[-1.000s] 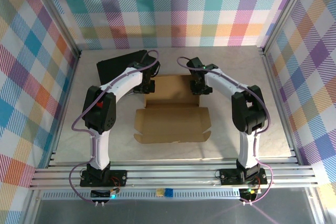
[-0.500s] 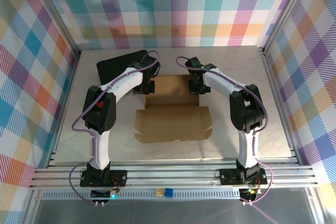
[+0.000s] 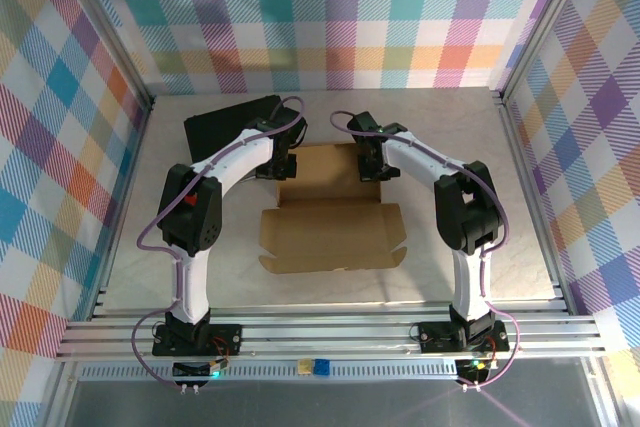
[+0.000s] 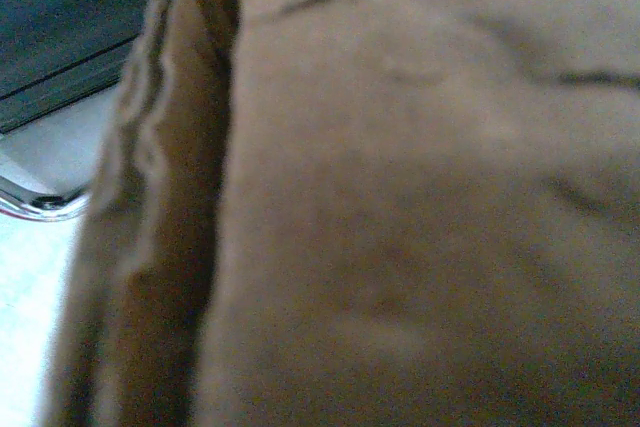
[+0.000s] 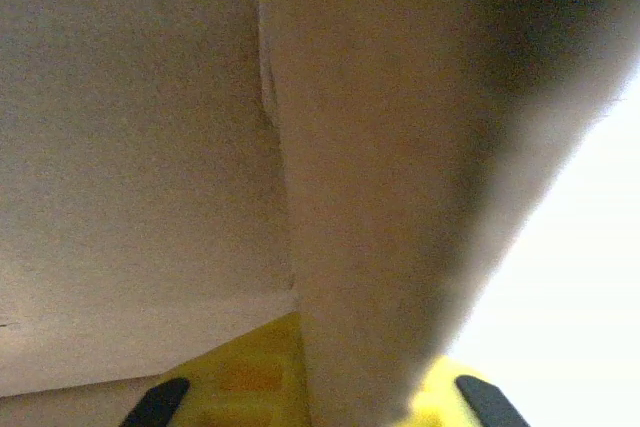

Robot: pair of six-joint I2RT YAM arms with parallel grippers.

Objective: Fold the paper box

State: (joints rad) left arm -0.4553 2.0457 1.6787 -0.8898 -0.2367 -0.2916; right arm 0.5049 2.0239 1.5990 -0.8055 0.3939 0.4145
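Note:
The paper box (image 3: 330,232) is brown cardboard lying in the middle of the table, its wide front flap spread flat toward me. My left gripper (image 3: 283,165) sits at the back left side flap; the cardboard (image 4: 400,197) presses right against its camera and hides the fingers. Over at the back right side wall is my right gripper (image 3: 372,165). In the right wrist view that wall (image 5: 370,197) rises between the yellow fingers (image 5: 250,377), which are shut on it.
A black case (image 3: 225,125) lies at the back left, just behind the left arm, and its dark edge (image 4: 70,17) shows past the cardboard. Pale table top (image 3: 450,137) runs round the box, fenced by metal rails and checked walls.
The right gripper has closed on the box's right side wall, and the front flap has shifted slightly to the right. The left arm has not moved.

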